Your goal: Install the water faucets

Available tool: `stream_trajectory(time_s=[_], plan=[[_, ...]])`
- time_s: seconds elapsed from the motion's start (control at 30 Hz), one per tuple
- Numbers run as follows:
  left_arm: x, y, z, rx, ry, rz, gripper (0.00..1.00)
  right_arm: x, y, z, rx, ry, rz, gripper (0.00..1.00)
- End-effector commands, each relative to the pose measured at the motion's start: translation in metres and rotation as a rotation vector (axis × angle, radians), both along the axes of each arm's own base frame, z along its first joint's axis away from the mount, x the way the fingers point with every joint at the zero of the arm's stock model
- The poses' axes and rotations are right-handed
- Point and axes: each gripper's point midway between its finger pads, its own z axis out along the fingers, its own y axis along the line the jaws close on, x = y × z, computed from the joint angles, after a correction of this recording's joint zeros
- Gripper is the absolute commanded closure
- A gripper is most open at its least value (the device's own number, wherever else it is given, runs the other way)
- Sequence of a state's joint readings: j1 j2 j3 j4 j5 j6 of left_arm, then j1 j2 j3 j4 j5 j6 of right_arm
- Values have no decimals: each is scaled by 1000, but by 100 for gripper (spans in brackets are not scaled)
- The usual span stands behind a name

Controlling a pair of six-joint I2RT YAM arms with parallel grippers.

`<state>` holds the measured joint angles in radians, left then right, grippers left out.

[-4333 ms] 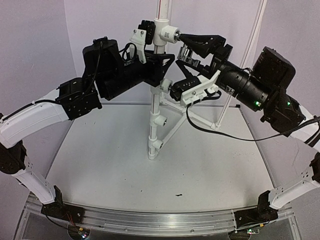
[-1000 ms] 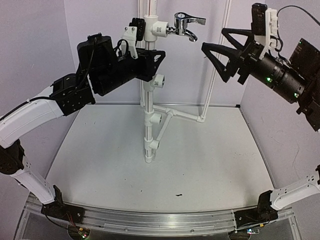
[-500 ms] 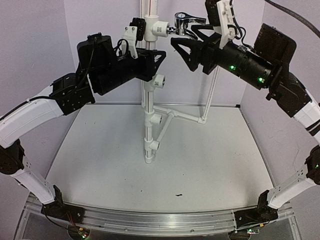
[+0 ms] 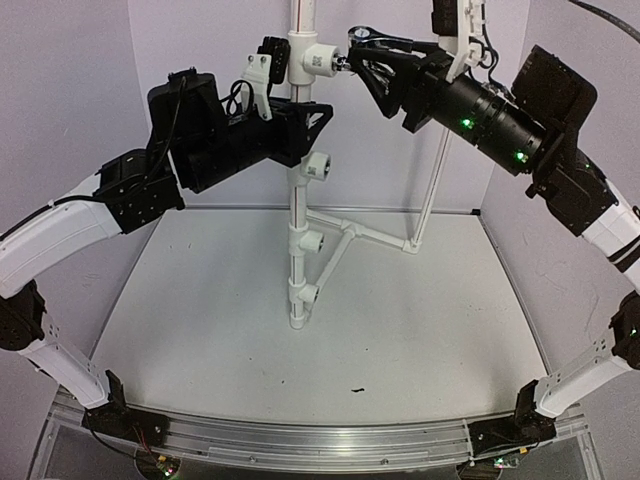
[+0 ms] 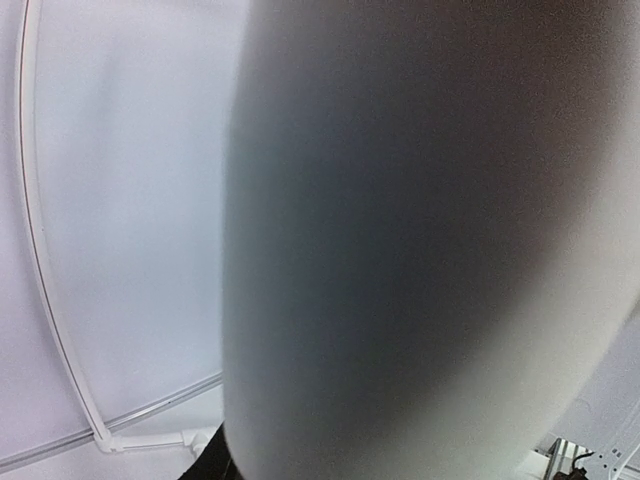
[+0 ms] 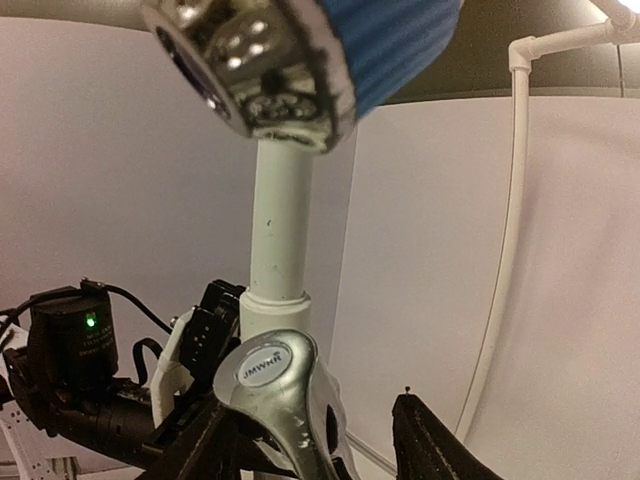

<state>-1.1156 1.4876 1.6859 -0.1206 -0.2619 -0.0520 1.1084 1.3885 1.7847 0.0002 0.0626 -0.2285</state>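
The white pipe stand [image 4: 296,200] rises upright near the middle of the table's [image 4: 420,330] far edge. The left gripper [image 4: 303,120] clamps it high up. The water faucet [image 4: 362,35] juts from the top tee [image 4: 318,58]. The right gripper [image 4: 366,56] straddles it, jaws partly open.

This is a robotics lab test cell. Plain pale panels [image 4: 60,80] close in a white table [image 4: 200,330]. An aluminium rail [image 4: 320,438] along the bottom edge carries the cabled left arm [image 4: 60,235] and right arm [image 4: 600,215], with green status lights [image 4: 466,123] glowing at upper right. At centre stands a mock-up white pipe stand [image 4: 297,250], with a chrome water faucet [image 6: 272,385] at its top.
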Motion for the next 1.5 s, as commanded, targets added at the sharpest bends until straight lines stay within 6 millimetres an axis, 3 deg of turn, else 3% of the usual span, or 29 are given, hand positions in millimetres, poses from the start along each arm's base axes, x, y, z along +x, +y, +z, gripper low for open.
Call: stream_trajectory(time_s=[0.0, 0.27, 0.4, 0.5, 0.57, 0.73, 0.77, 0.9, 1.0, 1.1, 1.27, 1.47], plan=[[-16, -26, -160, 284, 448, -45, 100, -7, 3, 18, 147, 64, 97, 54], [-19, -27, -164, 292, 454, -60, 100, 22, -26, 8, 443, 345, 12, 100], [-20, -28, -164, 296, 451, -67, 100, 40, -56, -5, 643, 517, -85, 100], [-20, -28, -163, 297, 446, -66, 100, 41, -69, -6, 722, 570, -87, 100], [-20, -27, -163, 294, 446, -60, 100, 37, -68, -2, 687, 550, -72, 93], [-16, -23, -161, 289, 438, -35, 100, 13, -55, -18, 329, 345, -55, 37], [-16, -23, -160, 289, 436, -32, 100, 2, -53, -22, 246, 284, -25, 30], [-16, -23, -159, 295, 425, -32, 100, -23, -65, -33, 39, 128, -3, 15], [-15, -24, -158, 297, 421, -36, 100, -30, -64, -29, -10, 90, 21, 7], [-16, -25, -158, 295, 425, -37, 100, -30, -48, -22, -18, 85, 64, 4], [-16, -27, -161, 294, 439, -43, 100, -14, -13, -15, 24, 158, 96, 5], [-16, -29, -160, 295, 433, -50, 100, -10, 19, -3, 109, 226, 194, 10]])
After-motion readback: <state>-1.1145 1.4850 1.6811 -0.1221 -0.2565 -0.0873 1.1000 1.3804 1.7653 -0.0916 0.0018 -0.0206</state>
